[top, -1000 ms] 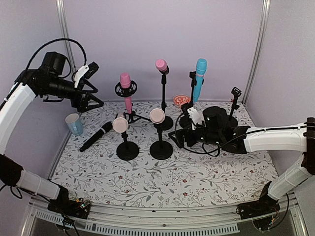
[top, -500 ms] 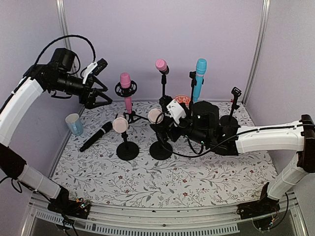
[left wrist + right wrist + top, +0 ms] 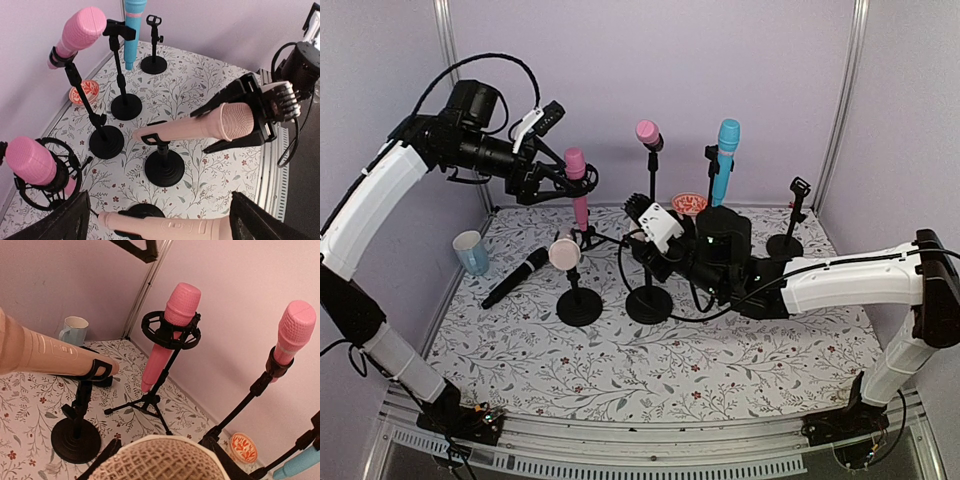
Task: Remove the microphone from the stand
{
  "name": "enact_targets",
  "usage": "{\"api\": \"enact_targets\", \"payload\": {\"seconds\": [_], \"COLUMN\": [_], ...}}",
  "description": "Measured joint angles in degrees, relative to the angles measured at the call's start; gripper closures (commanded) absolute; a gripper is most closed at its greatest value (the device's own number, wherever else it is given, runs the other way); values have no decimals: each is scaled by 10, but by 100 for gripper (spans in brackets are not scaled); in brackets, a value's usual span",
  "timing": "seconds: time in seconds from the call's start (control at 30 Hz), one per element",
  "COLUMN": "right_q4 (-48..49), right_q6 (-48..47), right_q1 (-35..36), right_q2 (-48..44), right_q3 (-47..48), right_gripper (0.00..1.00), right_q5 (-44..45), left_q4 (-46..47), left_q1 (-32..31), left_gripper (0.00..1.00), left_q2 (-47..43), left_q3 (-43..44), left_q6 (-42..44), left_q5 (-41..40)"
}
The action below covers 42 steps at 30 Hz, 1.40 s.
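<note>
A peach microphone (image 3: 200, 125) lies nearly level in the clip of a short black stand (image 3: 648, 300) at mid-table. My right gripper (image 3: 645, 228) has come in from the right, and its black fingers (image 3: 225, 97) press on both sides of the mesh head (image 3: 160, 460). In the top view the gripper hides that head. My left gripper (image 3: 552, 183) hangs open high at the back left, beside a pink microphone (image 3: 576, 170) in a ring mount, holding nothing.
A second peach microphone (image 3: 565, 252) sits on a stand just to the left. Behind stand a tall pink microphone (image 3: 647, 132), a blue one (image 3: 726, 150) and an empty stand (image 3: 790, 235). A black microphone (image 3: 515, 277), a cup (image 3: 472, 252) and a small dish (image 3: 688, 204) lie around.
My right gripper moved left to the middle stand and closed its fingers round the peach microphone's head. My left arm swung right, toward the ring-mounted pink microphone, still open.
</note>
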Motion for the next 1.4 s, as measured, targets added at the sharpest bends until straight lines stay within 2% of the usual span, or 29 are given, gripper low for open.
{"api": "enact_targets", "payload": {"seconds": [0.17, 0.27, 0.57, 0.8, 1.1, 1.4], "right_q4": [-2, -13, -24, -26, -40, -27], "right_q6": [-22, -21, 1, 36, 77, 77], "right_q1": [-4, -15, -62, -64, -64, -64], "right_q2": [-8, -28, -126, -158, -158, -158], "right_q3": [-8, -17, -21, -4, 31, 75], "right_gripper": [86, 91, 91, 92, 96, 97], "right_q5": [9, 8, 9, -6, -52, -82], "left_q4": [31, 52, 87, 118, 143, 145], "left_q1": [-40, -77, -154, -194, -205, -205], "left_gripper": [6, 7, 12, 18, 27, 31], "left_q2": [41, 66, 171, 200, 213, 224], "left_q3": [49, 58, 85, 125, 123, 107], "left_q6": [-28, -43, -79, -114, -169, -196], "left_q5": [-7, -16, -62, -77, -66, -40]}}
